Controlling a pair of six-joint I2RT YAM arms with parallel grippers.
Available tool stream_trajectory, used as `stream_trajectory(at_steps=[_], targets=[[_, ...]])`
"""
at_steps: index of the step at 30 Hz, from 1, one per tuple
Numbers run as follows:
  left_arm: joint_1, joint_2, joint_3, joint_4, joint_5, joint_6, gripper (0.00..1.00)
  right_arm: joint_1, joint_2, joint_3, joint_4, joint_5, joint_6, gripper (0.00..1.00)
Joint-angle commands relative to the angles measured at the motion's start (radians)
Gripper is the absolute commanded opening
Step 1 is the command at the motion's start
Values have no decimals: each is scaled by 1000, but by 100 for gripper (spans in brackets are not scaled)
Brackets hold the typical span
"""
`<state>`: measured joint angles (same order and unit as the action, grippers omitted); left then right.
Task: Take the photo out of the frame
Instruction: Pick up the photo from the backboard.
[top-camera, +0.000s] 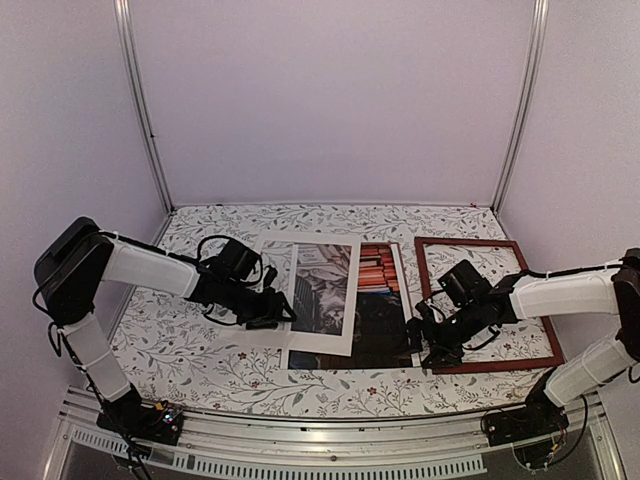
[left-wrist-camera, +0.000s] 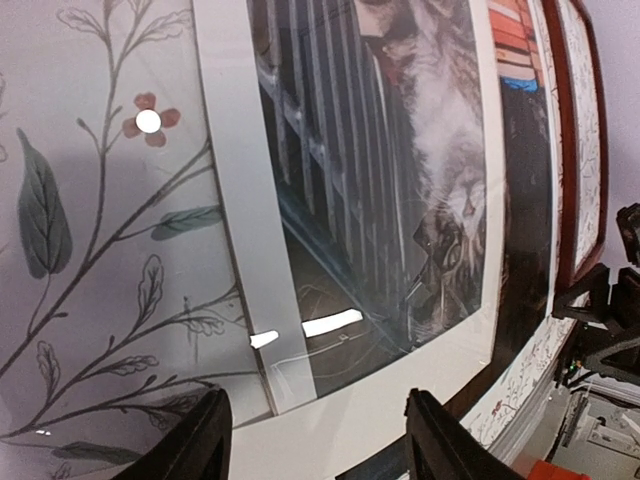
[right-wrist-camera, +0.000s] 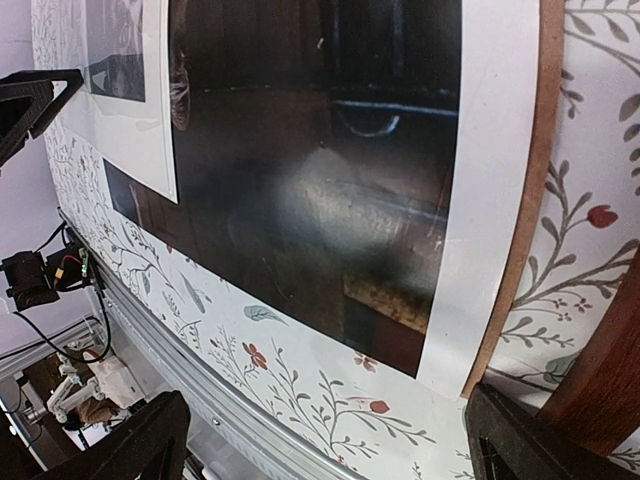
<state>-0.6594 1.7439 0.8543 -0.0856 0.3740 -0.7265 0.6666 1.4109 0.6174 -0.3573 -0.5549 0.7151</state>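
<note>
Both your arms lean in over the flowered table (top-camera: 200, 350), and the photo (top-camera: 378, 295) is already out of the frame (top-camera: 468, 241). The photo is a dark print with red-orange books along its far edge and a white border. It lies flat at mid-table on a brown backing board (right-wrist-camera: 548, 70), whose edge shows just past the border on the right. The frame lies empty just to the right. The flowered cloth shows through its opening, and in the right wrist view a strip of cloth separates it from the board.

A white mat with a clear window, through which the photo's gray cat shows, covers the photo's left part and reaches out onto the cloth. Your left gripper (top-camera: 280, 312) is at that mat's near left edge. Its fingers (left-wrist-camera: 205, 445) are spread over the white border with nothing between them, and you cannot tell whether they touch the paper.

Your right gripper (top-camera: 432, 348) sits low at the photo's near right corner, beside the frame's left rail. Its jaws are wide apart and hold nothing.
</note>
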Motion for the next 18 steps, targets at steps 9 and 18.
stream_trajectory(at_steps=[9, 18], targets=[[-9, 28, -37, 5, -11, -9, 61, 5, -26, 18, -29, 6, 5, 99], [-9, 38, -35, 8, -8, -8, 61, 5, -24, 19, -27, -2, 11, 99]])
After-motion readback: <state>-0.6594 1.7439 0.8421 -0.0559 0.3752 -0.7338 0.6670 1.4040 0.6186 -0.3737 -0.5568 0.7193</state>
